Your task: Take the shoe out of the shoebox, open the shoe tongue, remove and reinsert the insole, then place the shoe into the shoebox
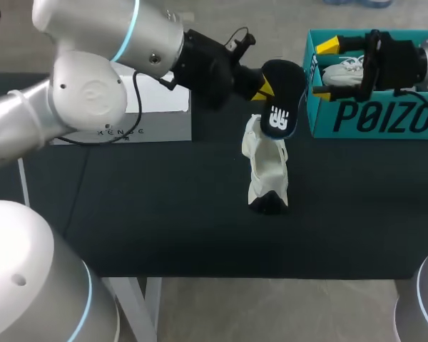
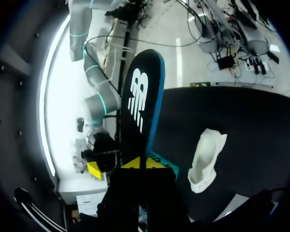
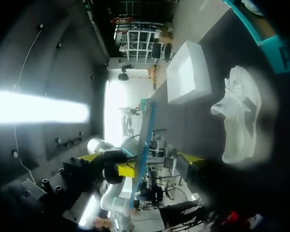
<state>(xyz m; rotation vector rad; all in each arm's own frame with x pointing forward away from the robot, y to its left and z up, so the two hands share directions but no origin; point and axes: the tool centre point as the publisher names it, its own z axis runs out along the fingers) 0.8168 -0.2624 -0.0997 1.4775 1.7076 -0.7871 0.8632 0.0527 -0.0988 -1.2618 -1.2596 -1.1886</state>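
Shoe [image 1: 265, 174] unboxed, insole [image 1: 284, 100] pulled and pinched by the left gripper [image 1: 264, 89] — right gripper [image 1: 324, 70] spread wide, empty — reinsertion and reboxing undone.

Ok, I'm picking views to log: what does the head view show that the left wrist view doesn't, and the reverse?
Only the head view: the second shoe inside the shoebox, by the open right gripper. Only the left wrist view: the right arm well back past its wrist. Both: the left gripper shut on the insole, and the shoe on the table.
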